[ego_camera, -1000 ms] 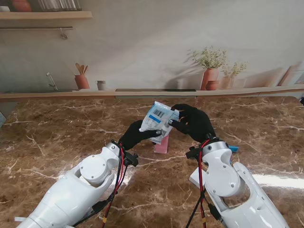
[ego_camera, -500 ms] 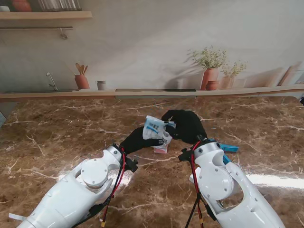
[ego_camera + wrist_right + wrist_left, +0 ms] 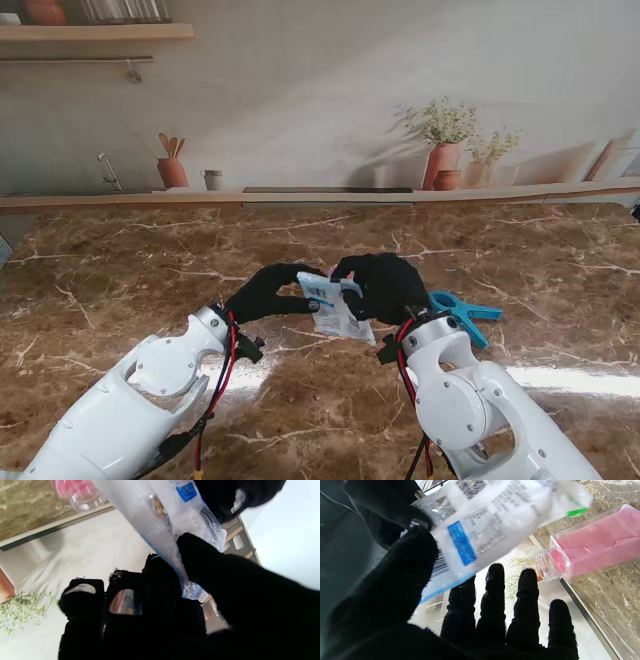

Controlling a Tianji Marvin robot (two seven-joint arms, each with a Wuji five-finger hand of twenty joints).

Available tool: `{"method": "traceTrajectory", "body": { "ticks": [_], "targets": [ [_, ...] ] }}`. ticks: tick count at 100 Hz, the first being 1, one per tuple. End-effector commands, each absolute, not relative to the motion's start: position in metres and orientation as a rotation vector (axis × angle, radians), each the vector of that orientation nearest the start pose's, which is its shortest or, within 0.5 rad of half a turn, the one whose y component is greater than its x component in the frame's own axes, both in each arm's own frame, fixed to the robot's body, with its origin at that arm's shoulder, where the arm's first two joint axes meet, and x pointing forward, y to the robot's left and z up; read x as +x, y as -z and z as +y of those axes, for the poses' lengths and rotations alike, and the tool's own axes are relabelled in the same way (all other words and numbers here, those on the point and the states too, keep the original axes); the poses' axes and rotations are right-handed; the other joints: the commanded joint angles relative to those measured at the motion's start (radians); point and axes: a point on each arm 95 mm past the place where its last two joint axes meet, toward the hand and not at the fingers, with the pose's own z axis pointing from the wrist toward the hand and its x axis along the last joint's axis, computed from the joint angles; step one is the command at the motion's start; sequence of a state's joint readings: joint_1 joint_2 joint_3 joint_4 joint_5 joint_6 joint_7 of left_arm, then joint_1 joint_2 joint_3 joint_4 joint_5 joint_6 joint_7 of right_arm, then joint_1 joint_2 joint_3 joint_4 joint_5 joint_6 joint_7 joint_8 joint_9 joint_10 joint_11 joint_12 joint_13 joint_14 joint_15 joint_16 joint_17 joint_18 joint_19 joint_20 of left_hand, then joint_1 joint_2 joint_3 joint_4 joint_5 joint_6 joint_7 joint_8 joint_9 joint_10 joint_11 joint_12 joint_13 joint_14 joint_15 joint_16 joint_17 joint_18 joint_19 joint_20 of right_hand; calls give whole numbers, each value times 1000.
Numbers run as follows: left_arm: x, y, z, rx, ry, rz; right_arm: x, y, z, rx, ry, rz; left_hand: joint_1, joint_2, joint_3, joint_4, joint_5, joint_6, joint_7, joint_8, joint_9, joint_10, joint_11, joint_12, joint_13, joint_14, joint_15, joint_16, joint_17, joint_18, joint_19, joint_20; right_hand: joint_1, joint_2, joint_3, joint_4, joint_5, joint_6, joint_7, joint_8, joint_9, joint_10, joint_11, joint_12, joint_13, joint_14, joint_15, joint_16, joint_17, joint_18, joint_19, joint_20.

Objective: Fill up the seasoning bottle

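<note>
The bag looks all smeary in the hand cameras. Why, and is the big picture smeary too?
Right wrist view: the bag sits very close and is blurred. Left wrist view: its far end is smeared, the print nearer the thumb readable. Stand view: sharp, with glare on the table.

Right hand (image 3: pixel 190 610) is pinching the seasoning packet (image 3: pixel 160 512) between thumb and fingers (image 3: pixel 125 597), blue label showing, clear corner poking out past the grip. The bottle (image 3: pixel 77 492), pink inside with its open neck, lies in the middle of the marble bench (image 3: pixel 27 512). Another black glove (image 3: pixel 237 497) is closing on the packet's far end.
</note>
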State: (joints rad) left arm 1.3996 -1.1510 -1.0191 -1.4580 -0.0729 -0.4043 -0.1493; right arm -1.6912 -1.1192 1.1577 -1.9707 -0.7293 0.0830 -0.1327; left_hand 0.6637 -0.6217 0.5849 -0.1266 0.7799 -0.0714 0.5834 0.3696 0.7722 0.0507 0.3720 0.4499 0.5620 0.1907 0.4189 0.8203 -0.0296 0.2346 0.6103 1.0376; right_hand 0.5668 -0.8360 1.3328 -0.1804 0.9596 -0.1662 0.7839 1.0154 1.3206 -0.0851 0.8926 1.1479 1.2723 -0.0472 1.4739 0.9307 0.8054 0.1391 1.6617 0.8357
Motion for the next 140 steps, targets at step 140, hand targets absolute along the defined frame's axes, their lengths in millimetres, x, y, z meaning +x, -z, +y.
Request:
{"method": "traceTrajectory", "body": {
  "ticks": [140],
  "targets": [
    [394,396,-69,-1765,2132,1622,334,377,103,1251,-1913,1335,375,94,170,-28,227,-55,316,-99,388,73,-90,241,548,30,339,19,499,61,670,-183,66,-183,-154,-151,-51,-193,145,-155,-123,-91,-65,-41,-209,-91,-238,67,-234,-13,-266,21]
  ]
}}
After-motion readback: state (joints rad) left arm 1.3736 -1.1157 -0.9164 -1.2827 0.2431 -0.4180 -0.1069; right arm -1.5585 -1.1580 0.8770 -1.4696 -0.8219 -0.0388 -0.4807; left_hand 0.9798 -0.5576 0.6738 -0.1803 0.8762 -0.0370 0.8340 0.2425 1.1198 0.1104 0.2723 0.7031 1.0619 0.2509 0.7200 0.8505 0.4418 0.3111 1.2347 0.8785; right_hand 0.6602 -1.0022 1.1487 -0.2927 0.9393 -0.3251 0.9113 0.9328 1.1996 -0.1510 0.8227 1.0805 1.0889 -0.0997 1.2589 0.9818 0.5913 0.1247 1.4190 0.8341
